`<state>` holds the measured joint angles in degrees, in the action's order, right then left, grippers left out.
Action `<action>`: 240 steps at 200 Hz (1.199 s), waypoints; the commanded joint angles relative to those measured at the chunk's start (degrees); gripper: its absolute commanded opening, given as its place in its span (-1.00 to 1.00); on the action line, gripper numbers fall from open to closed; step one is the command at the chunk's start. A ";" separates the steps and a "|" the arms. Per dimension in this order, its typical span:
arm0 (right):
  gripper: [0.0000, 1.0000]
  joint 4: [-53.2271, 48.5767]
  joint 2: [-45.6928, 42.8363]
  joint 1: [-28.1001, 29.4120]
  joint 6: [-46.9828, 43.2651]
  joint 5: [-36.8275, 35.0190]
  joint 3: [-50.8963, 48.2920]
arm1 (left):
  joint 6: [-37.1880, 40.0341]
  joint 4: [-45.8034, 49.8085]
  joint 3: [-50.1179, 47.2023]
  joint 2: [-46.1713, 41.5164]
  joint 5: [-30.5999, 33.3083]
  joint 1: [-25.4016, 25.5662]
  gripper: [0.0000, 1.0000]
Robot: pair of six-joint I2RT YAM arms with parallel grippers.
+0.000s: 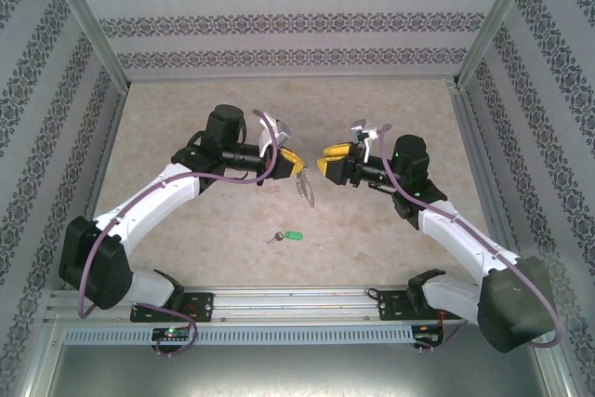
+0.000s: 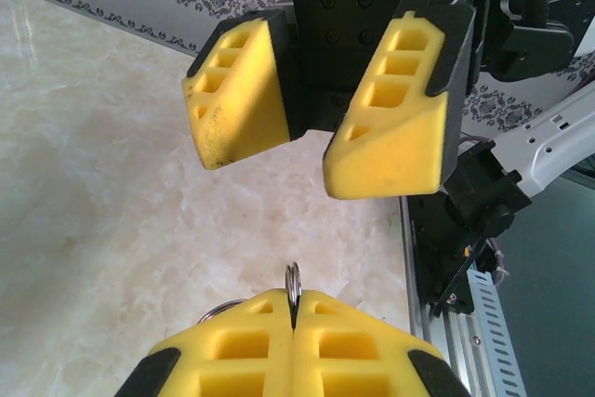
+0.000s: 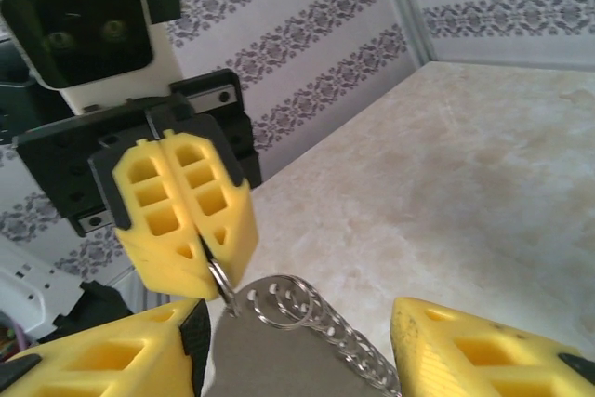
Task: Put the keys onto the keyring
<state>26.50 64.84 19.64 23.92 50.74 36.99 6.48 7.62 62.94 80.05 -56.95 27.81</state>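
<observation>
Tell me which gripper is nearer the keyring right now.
Left. The left gripper is shut on the keyring, which hangs beneath it. The right gripper faces it, open, close by but not gripping it.

Fingertips face to face
Keyring (image 1: 307, 191) pinched between left gripper (image 1: 297, 166) fingers, just before right gripper's (image 1: 323, 159) spread fingers; keys (image 1: 284, 237) on table (image 1: 186, 109), well apart.

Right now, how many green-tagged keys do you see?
1. The key lies alone on the table, on the near side of the keyring that the left gripper holds.
</observation>
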 commanded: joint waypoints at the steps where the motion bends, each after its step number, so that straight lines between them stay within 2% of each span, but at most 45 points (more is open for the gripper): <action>1: 0.05 2.76 1.06 0.78 -1.59 4.61 2.33 | 1.69 1.21 1.15 0.18 -1.07 1.01 -1.00; 63: -0.05 2.68 3.98 3.80 -2.52 7.09 3.88 | -0.30 -2.17 -0.29 -0.81 -1.76 1.23 -1.00; 155: -0.28 3.11 5.20 5.02 -2.73 7.42 4.33 | -2.60 -5.85 -1.38 -1.10 -2.47 1.28 -1.00; 182: -0.50 3.16 5.56 5.18 -2.74 7.53 4.48 | -2.79 -6.35 -1.33 -1.11 -2.75 1.28 -1.00; 218: -0.99 3.03 5.30 5.18 -3.18 6.91 4.40 | -3.31 -7.19 -1.63 -0.88 -2.99 1.32 -1.00; 240: -1.00 3.11 4.88 5.06 -3.42 5.19 4.09 | -5.85 -11.19 -3.01 -1.71 -1.33 1.29 -0.97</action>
<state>27.66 70.04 23.90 21.67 56.66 39.66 3.18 3.07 61.78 79.99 -58.00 28.14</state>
